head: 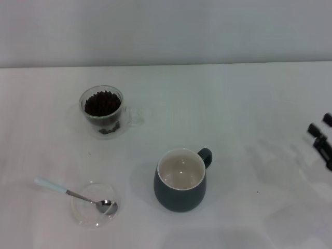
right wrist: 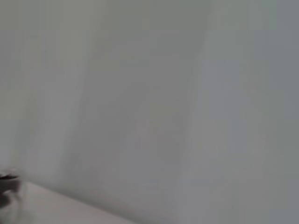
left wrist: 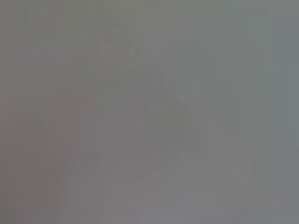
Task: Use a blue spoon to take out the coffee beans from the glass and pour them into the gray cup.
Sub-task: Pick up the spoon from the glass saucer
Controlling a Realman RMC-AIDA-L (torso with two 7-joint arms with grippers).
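Head view: glass [head: 103, 111] full of beans [head: 102, 102] sits far-left on table [head: 244, 104]; gray cup [head: 180, 180] stands near center w/ nothing inside; spoon [head: 72, 194] lies front-left, bowl in clear dish [head: 93, 205], handle out over the rim. Right gripper [head: 322, 141] pokes in at right edge, well apart from all; can't tell its finger state. Left gripper out of view.

Setting: a bare test or lab station. A plain white desk [head: 233, 104] meets a blank pale wall [head: 166, 31] at its far edge.
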